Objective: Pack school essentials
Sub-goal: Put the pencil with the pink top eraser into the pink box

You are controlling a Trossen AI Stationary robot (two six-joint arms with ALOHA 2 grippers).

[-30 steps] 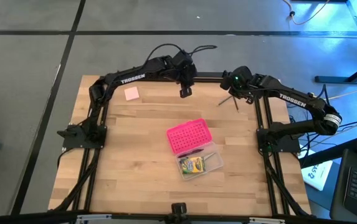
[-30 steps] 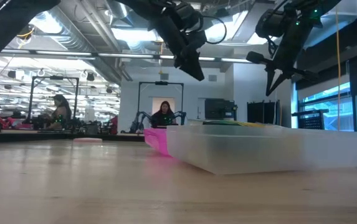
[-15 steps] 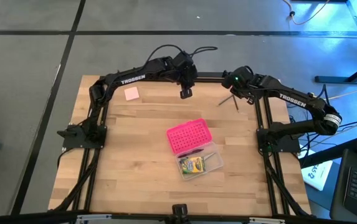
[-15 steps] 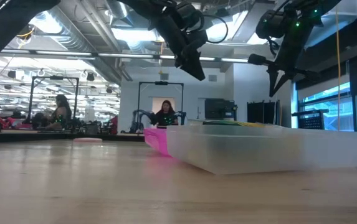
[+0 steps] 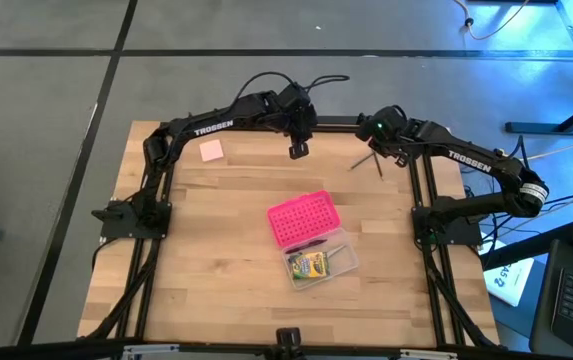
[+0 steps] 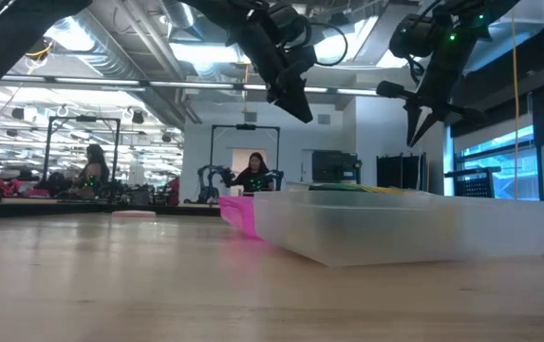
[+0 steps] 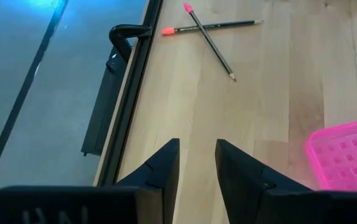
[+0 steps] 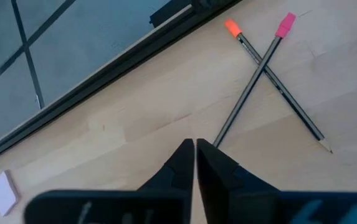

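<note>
Wood tabletop [image 5: 216, 220], seen from above. Two pencils [image 8: 271, 81] lie crossed in an X w/ eraser ends far from the right claw [image 8: 195, 152], just ahead of and under its tips. Right claw's fingers are together, empty. Left claw [image 7: 197, 165] is slightly apart, empty, farther off. Right arm looks nearer.

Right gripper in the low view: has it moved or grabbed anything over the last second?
The right gripper shifted slightly sideways, holding nothing. The left gripper, the two crossed pencils, the pink note pad and the clear case stayed put.
</note>
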